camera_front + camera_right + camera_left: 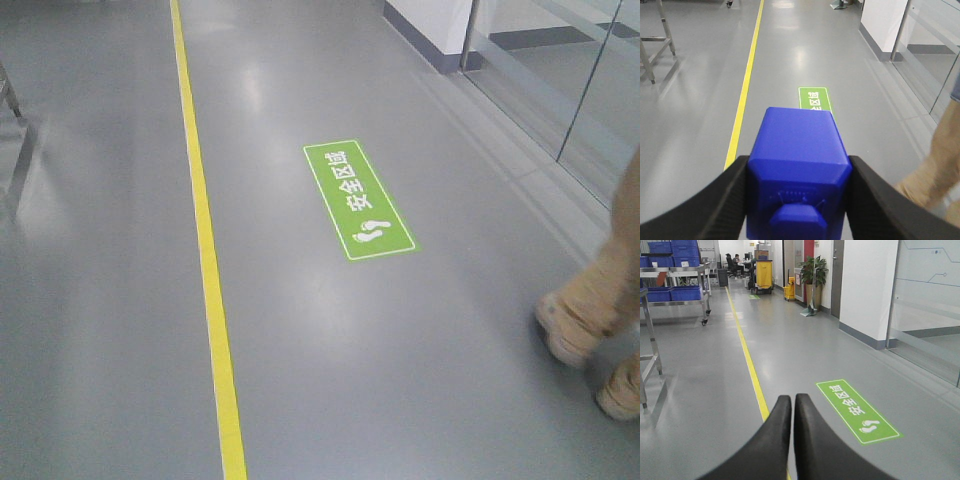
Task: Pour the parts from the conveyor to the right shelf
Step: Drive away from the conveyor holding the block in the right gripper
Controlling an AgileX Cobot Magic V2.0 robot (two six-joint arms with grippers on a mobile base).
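Grey floor bears a yellow line and green sign, seemingly stuck flat.

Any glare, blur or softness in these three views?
Front view: soft overall, pale ceiling-light sheen on the floor. Left wrist view: sharp far off, shut left pincer blurred close up. Right wrist view: blue part slightly soft, floor glare beyond.

Bright blue block with square knob, clamped between right tool fingers

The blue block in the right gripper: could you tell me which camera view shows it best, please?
The right wrist view: the blue block fills the foreground, clamped between the right gripper's black fingers. The front-facing view shows floor, and the left wrist view shows the shut left gripper; neither shows the block.
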